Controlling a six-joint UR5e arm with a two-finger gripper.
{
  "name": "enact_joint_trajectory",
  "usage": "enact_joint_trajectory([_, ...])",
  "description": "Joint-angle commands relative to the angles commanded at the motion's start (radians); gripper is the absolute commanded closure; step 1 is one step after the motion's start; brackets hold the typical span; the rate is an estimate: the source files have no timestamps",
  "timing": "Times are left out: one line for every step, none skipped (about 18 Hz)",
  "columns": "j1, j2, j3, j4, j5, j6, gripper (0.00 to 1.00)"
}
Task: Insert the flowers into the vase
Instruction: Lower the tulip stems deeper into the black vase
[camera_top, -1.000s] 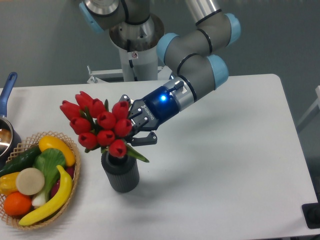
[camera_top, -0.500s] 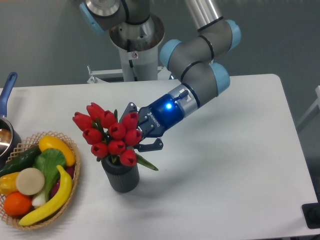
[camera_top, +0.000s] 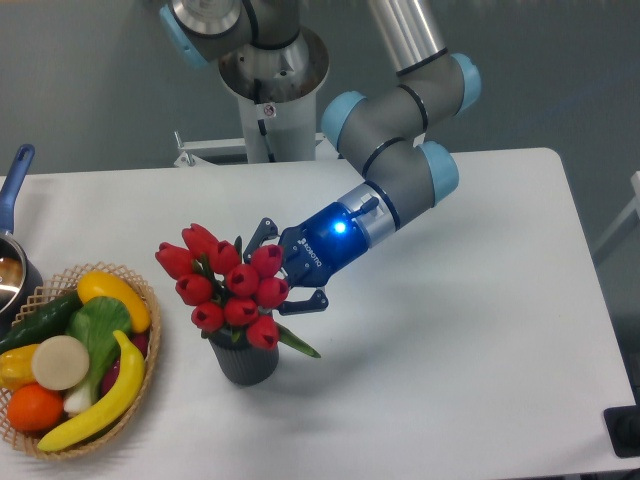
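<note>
Above the vase (camera_top: 243, 361): flowers (camera_top: 228, 288), stems down in its mouth, heads tilted left, one leaf hanging over the right rim. Right of the vase: gripper (camera_top: 283, 270), jaws spread either side of the bunch, contact not discernible. Left of the vase: basket (camera_top: 137, 385) of fruit on the table (camera_top: 470, 330).
</note>
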Motion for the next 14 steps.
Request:
enact_joint_trajectory([0.0,0.0,-0.005,0.0,0.0,0.0,0.66])
enact_joint_trajectory([0.0,-0.002,-0.005,0.0,0.0,0.0,0.66])
enact_joint_trajectory([0.0,-0.002,-0.006,0.0,0.003,0.0,0.66])
enact_joint_trajectory([0.0,-0.003,-0.009,0.0,0.005,0.0,0.66])
enact_joint_trajectory([0.0,-0.011,-0.012,0.0,0.005,0.002,0.66])
enact_joint_trajectory([0.0,-0.014,-0.009,0.0,0.005,0.0,0.66])
enact_joint_trajectory([-0.002,-0.018,-0.011,0.0,0.005,0.002,0.65])
enact_joint_trajectory([-0.002,-0.021,-0.011,0.0,0.006,0.005,0.65])
enact_joint_trajectory([-0.002,-0.028,-0.011,0.0,0.006,0.012,0.63])
enact_joint_trajectory([-0.002,-0.031,-0.011,0.0,0.006,0.018,0.62])
enact_joint_trajectory([-0.002,-0.032,-0.012,0.0,0.006,0.02,0.62])
enact_joint_trajectory([-0.002,-0.032,-0.012,0.0,0.006,0.02,0.61])
enact_joint_trajectory([-0.002,-0.032,-0.012,0.0,0.006,0.02,0.57])
enact_joint_trajectory([-0.002,-0.032,-0.012,0.0,0.006,0.021,0.48])
